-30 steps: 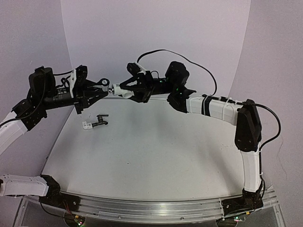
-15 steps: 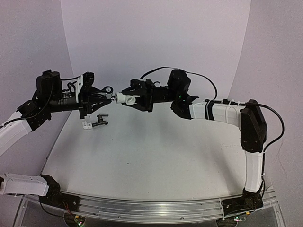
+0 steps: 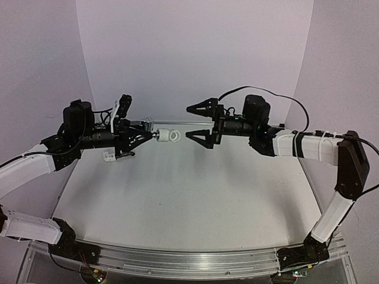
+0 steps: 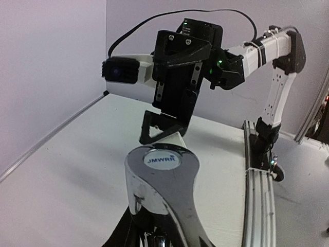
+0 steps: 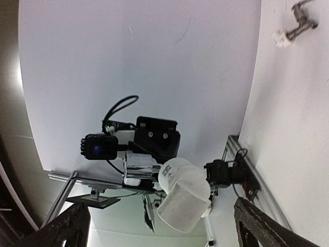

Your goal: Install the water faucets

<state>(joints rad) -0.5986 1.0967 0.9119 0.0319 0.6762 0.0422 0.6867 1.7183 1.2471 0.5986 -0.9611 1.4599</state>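
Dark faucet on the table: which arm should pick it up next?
Probably right: the right pincer is open and empty; the left pincer is shut on the silver faucet, though the dark faucet lies nearer it.

A robotics lab test bench: two robot arms (image 3: 29,168) bolted to a metal rail (image 3: 195,260) edging a white tabletop (image 3: 189,195), enclosed by plain, flat, pale walls (image 3: 189,53).

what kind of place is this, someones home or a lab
Most likely a robotics lab test bench, not a home: a bare white table edged with a ribbed aluminium mounting rail, set against plain flat white walls.
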